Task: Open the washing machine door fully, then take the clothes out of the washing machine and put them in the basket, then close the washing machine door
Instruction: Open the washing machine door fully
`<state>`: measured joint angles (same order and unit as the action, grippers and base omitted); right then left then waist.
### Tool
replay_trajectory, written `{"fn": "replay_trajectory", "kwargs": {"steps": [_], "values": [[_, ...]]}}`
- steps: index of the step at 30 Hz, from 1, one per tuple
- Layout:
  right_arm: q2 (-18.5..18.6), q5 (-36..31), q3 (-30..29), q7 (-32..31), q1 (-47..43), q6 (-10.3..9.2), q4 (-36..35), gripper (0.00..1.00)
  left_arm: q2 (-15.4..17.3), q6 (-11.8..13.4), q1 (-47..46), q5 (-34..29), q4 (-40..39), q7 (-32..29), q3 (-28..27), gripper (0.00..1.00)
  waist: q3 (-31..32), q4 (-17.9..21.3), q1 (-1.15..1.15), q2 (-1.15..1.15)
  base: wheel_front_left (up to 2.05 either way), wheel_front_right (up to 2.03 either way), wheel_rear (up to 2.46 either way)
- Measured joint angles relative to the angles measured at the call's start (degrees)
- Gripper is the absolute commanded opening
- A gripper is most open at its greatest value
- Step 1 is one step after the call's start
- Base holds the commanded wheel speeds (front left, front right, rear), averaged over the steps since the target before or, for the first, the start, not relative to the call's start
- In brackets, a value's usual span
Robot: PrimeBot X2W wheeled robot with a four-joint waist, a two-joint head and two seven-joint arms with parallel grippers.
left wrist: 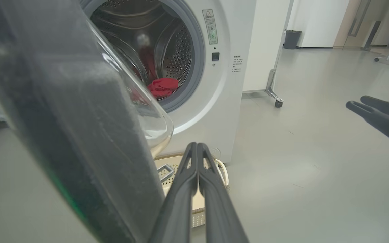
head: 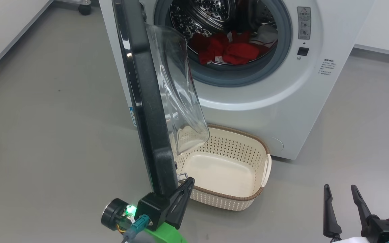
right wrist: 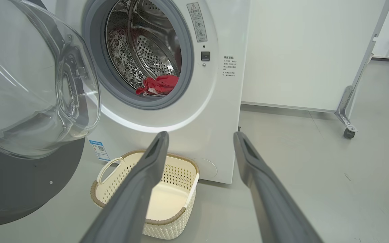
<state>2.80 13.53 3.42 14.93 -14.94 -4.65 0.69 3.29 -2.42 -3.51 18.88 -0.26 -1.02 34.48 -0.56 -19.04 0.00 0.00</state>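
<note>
The washing machine door (head: 147, 101) stood open from the washing machine (head: 265, 101), clothes (head: 235, 50) inside its drum, basket (head: 248, 198) at its foot; left claw (head: 187, 185) pressed together, right claw (head: 339, 190) spread apart.

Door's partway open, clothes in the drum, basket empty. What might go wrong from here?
1. The shut left gripper sits against the edge of the washing machine door, gripping nothing; it may slip off and leave the door half open.
2. The door's glass bowl overhangs the basket, so the clothes might catch on it or miss.
3. The open right gripper must reach past that door and could knock it.
</note>
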Motion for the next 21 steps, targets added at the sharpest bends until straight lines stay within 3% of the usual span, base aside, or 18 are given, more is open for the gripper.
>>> {"fn": "replay_trajectory", "kwargs": {"steps": [21], "values": [[-0.44, -0.01, -0.64, 0.00, 0.00, 0.49, 0.14, 1.00, -0.13, 3.22, 0.00, -0.23, 3.15, 1.62, -2.48, 0.00, -0.01, -0.35, 0.00, 0.00, 0.00, 0.00, 0.00]]}}
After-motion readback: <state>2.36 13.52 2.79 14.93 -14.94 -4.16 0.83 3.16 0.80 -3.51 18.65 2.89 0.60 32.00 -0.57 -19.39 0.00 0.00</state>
